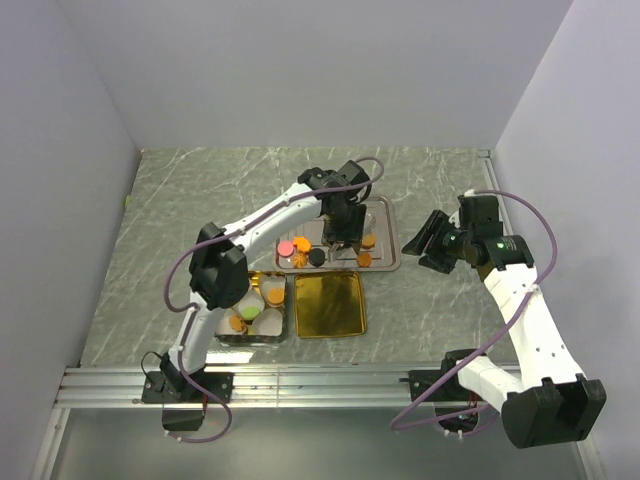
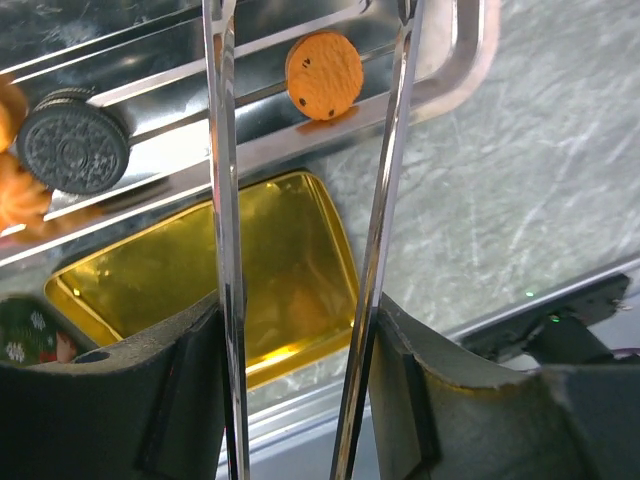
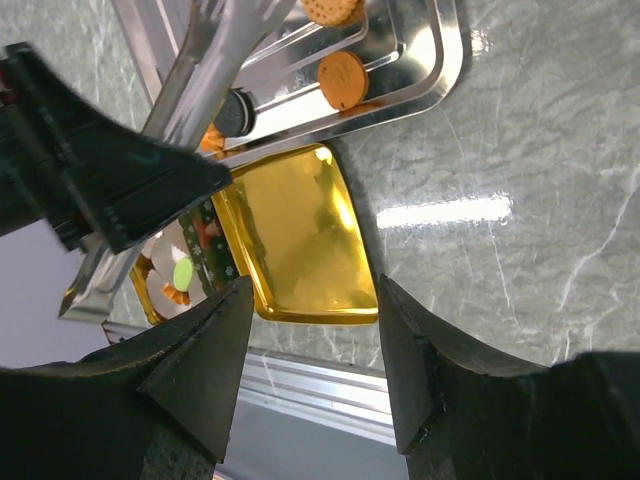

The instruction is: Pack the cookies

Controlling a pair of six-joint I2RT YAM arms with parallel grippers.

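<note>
The cookies lie on a silver tray point(image 1: 385, 215): a pink one point(image 1: 285, 247), orange ones point(image 1: 302, 243) point(image 1: 368, 241) point(image 1: 364, 259) and a black one point(image 1: 316, 257). My left gripper point(image 1: 338, 222) point(image 2: 300, 385) is part open around metal tongs point(image 2: 222, 150) over the tray. The tong arms stand apart, with an orange disc point(image 2: 324, 75) lying on the tray between them; their tips are out of view. A black cookie point(image 2: 73, 148) lies to the left. My right gripper point(image 1: 432, 248) point(image 3: 308, 370) is open and empty, right of the tray.
A gold lid point(image 1: 328, 303) point(image 3: 300, 235) lies in front of the tray. Left of it is a tin point(image 1: 222, 338) with white paper cups holding a green cookie point(image 1: 250, 311) and orange ones point(image 1: 275, 296). Walls enclose the table on three sides.
</note>
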